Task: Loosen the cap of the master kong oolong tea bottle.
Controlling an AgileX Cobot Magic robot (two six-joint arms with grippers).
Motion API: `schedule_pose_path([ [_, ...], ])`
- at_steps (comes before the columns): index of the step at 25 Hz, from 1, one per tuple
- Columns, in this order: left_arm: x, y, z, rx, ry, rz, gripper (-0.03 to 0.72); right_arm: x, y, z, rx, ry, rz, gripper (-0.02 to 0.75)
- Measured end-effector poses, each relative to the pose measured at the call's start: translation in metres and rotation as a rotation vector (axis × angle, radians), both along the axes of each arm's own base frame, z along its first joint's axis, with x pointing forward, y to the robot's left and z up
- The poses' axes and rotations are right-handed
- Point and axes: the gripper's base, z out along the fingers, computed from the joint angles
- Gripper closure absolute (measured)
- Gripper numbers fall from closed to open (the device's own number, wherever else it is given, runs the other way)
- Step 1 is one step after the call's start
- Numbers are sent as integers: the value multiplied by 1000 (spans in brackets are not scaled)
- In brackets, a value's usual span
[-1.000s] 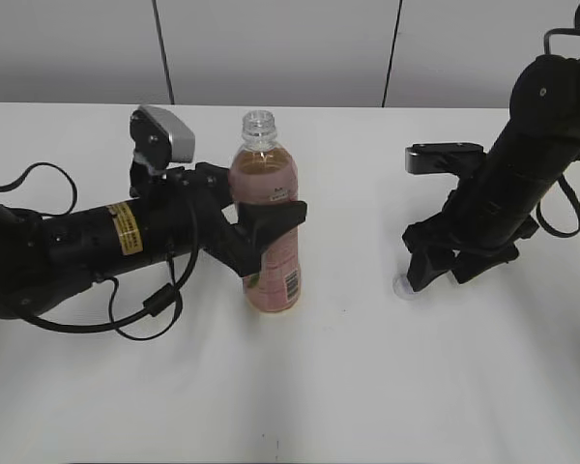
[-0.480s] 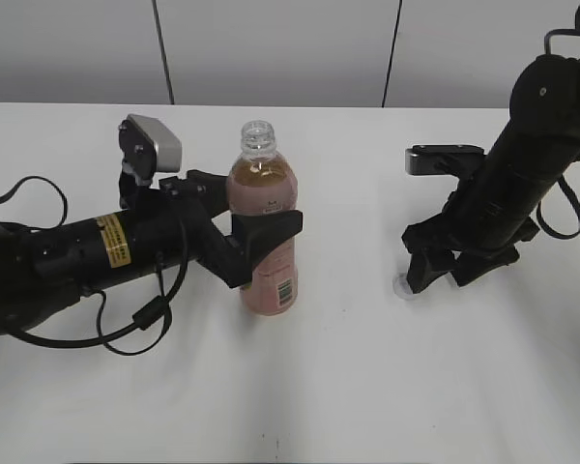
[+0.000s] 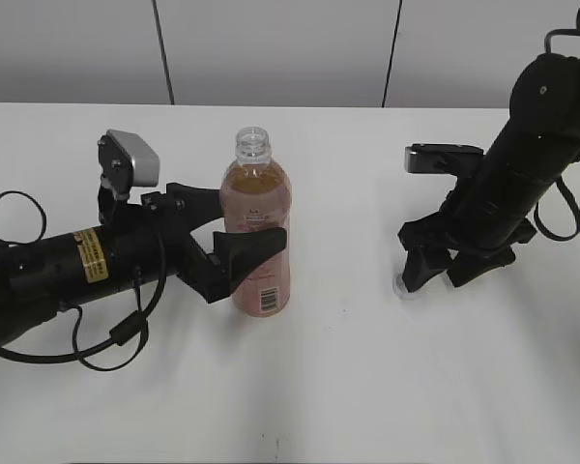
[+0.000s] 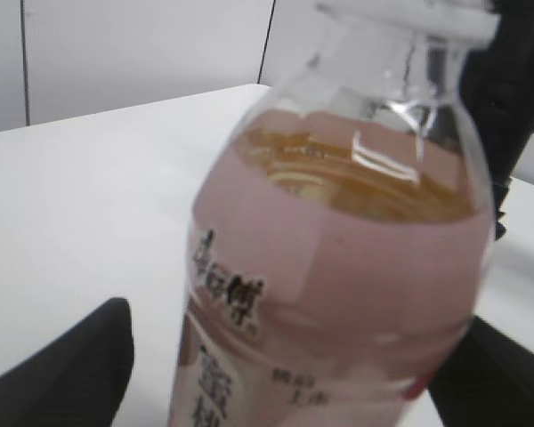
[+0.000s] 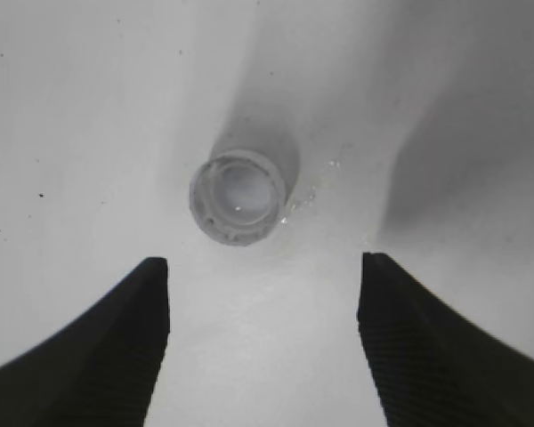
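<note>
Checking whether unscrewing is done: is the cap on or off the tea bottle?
Off. The bottle neck is bare, and the cap lies on the table, hollow side up, below the open right gripper.

From where I sit, the bare tabletop (image 3: 348, 367) lies open across the whole front and between the two arms. The master kong oolong tea bottle (image 3: 256, 232) stands upright left of centre, flanked by my left pincer (image 3: 240, 246), its neck uncovered and free from above. The cap (image 5: 238, 197) lies open side up on the tabletop just beyond my spread right pincer (image 5: 262, 342), nothing crowding it.
</note>
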Motion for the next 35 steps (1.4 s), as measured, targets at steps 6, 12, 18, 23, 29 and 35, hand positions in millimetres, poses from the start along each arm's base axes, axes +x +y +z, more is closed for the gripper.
schedule_pose_path([
  [6, -3, -1, -1, 7, 4, -34, 98, -1, 0, 1, 1, 5, 2, 235],
  [12, -4, -1, -1, 8, 6, -39, 98, -2, 0, 14, 11, -27, 2, 235],
  [18, -5, 11, -4, 13, 34, -6, 98, -3, 0, 21, 13, -33, 9, 235],
  [23, -11, 39, -13, 31, 99, 76, 98, -5, -1, 29, 18, -42, 11, 235],
  [29, -28, 46, -20, 53, 154, 57, 98, -10, -3, 46, 9, -64, 33, 235],
  [35, -45, 57, -26, 56, 242, 165, 118, -20, -12, 65, -63, -57, 11, 235],
])
